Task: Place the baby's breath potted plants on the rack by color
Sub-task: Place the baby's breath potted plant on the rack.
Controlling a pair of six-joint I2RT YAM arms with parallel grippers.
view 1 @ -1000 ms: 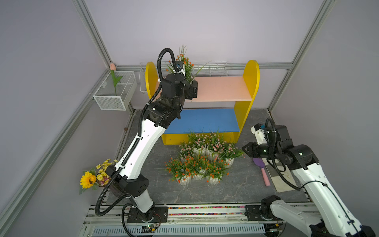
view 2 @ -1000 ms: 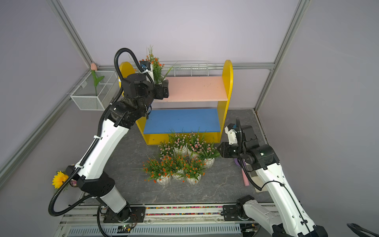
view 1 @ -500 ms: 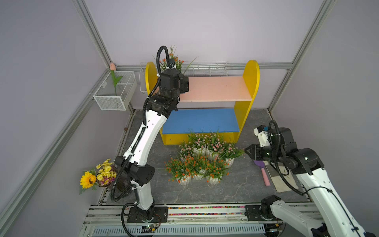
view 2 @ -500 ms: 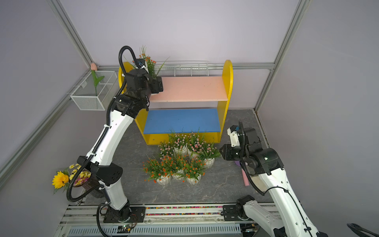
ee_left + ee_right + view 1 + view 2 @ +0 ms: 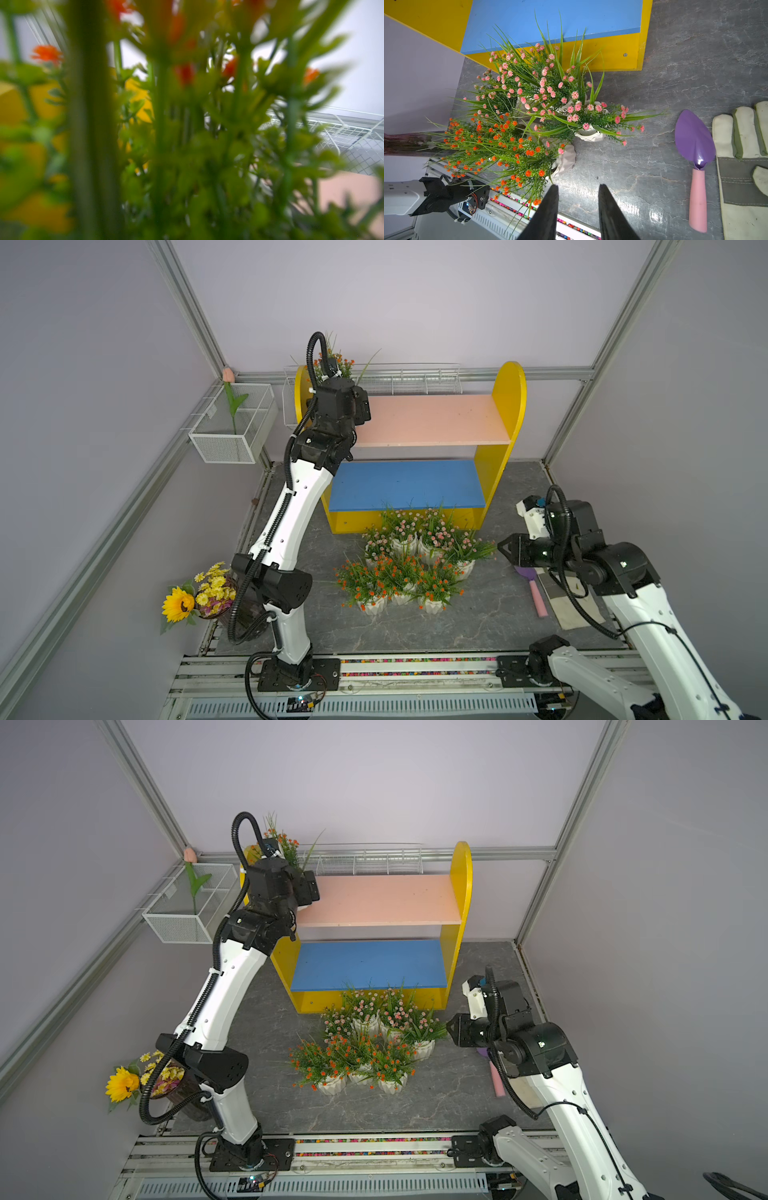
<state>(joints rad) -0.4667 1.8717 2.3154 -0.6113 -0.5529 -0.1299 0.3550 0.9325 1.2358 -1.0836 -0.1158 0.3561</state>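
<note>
The left gripper (image 5: 360,407) hides its fingers behind its wrist and blurred sprigs, so its grip cannot be told. One orange plant (image 5: 337,364) shows at the ten o'clock corner of the pink board (image 5: 432,418) of the rack (image 5: 508,406). At the rack's six o'clock crowd three orange plants (image 5: 399,577) and four pink plants (image 5: 433,531), pots half-covered. The right gripper (image 5: 578,188) gapes, empty.

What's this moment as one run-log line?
left hand: holds orange plant at rack top | right hand: open, empty, near floor plants

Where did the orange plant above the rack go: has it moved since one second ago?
Yes. The orange plant has moved sideways, from over the pink board to the yellow side panel nearer the tulip basket.
</note>
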